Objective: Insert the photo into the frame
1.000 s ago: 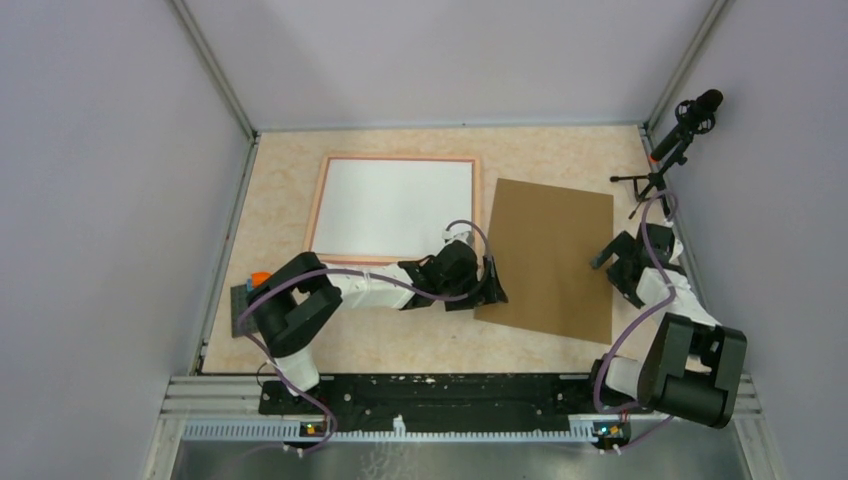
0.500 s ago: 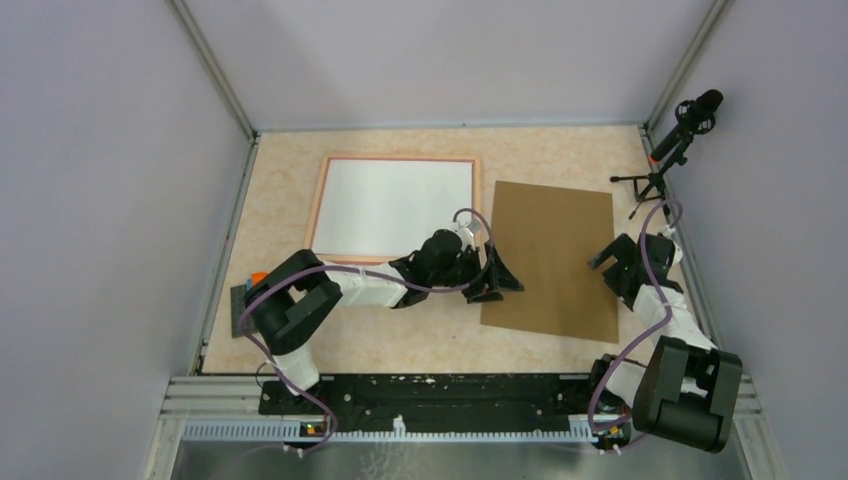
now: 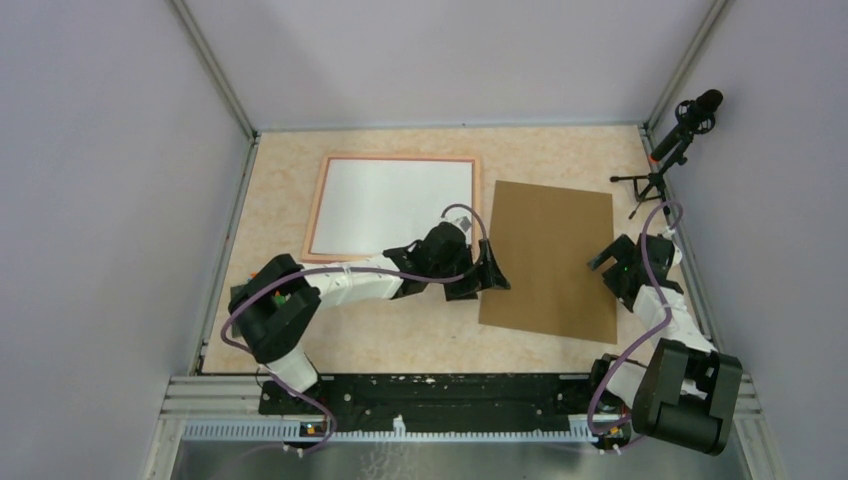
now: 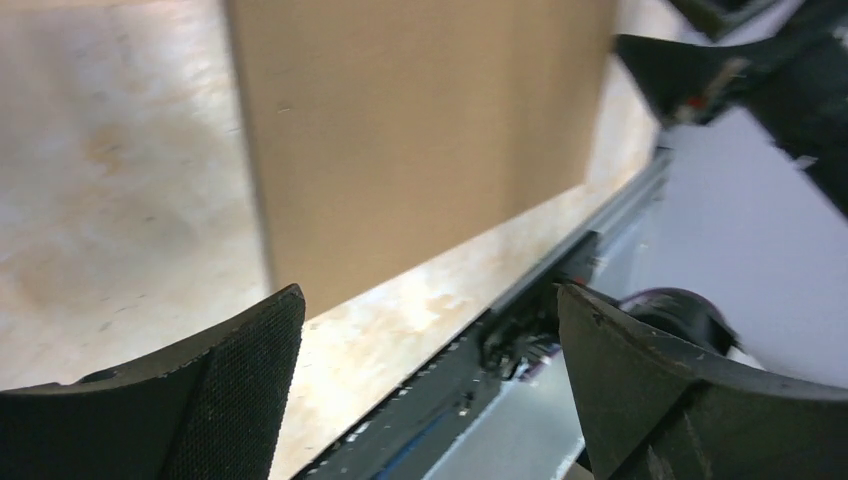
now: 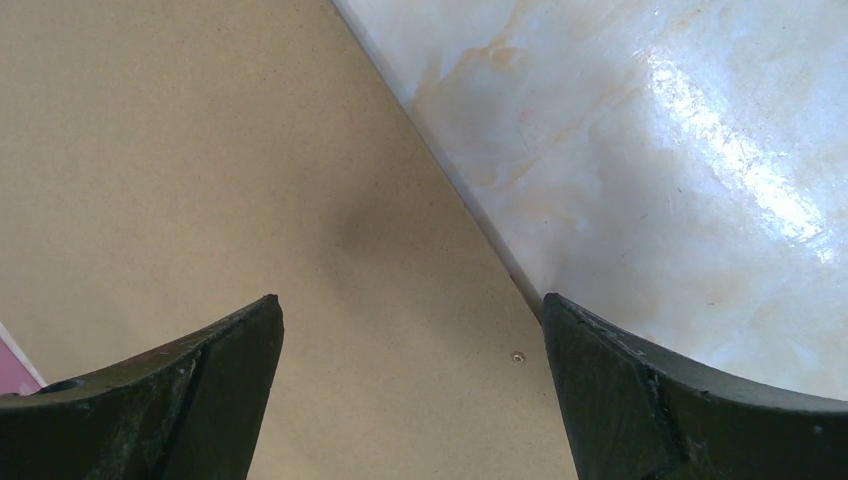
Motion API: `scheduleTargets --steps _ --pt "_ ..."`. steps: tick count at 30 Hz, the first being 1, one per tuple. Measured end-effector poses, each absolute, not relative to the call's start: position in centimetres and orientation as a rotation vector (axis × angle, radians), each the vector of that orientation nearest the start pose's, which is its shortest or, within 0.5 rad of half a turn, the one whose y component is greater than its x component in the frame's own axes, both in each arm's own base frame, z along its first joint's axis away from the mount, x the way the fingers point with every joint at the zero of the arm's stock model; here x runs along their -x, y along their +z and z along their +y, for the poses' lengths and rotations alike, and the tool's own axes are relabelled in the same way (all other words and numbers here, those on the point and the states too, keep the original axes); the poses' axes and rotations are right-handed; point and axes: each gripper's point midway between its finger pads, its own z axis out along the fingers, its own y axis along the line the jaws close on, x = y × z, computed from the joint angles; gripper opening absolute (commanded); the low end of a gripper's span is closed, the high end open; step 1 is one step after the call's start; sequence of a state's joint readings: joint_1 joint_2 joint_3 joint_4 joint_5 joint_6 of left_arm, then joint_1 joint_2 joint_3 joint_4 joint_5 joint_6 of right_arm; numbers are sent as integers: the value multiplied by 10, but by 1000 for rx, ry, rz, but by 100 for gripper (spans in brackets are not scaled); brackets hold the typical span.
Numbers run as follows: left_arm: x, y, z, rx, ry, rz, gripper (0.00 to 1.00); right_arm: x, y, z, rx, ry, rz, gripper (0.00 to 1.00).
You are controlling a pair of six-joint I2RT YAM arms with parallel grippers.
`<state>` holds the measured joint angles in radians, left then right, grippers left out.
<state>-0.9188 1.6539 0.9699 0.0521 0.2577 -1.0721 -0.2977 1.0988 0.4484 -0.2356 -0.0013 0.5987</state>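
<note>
Both spread wide and empty, the left gripper (image 3: 487, 277) and right gripper (image 3: 607, 272) flank the brown backing board (image 3: 550, 255) and should probably catch its side edges and lift it level, since far left the photo (image 3: 392, 205) lies white-side-up inside the frame (image 3: 400, 157).

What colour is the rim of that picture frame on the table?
Pinkish-tan. The frame has a thin rim of that colour, seen best in the top external view.
</note>
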Motion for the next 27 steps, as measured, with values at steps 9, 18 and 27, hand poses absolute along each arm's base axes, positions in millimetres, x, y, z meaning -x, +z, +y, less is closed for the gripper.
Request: scheduleTargets --steps 9,18,27 --pt "-186 53 -403 -34 -978 2707 98 -257 33 -54 -1065 131 2229 99" --pt "-175 49 -417 -105 -1030 2738 92 -259 33 -54 -1041 133 2231 99" --pt "-196 68 -413 -150 -1234 2705 81 -263 34 -54 -1036 161 2213 99"
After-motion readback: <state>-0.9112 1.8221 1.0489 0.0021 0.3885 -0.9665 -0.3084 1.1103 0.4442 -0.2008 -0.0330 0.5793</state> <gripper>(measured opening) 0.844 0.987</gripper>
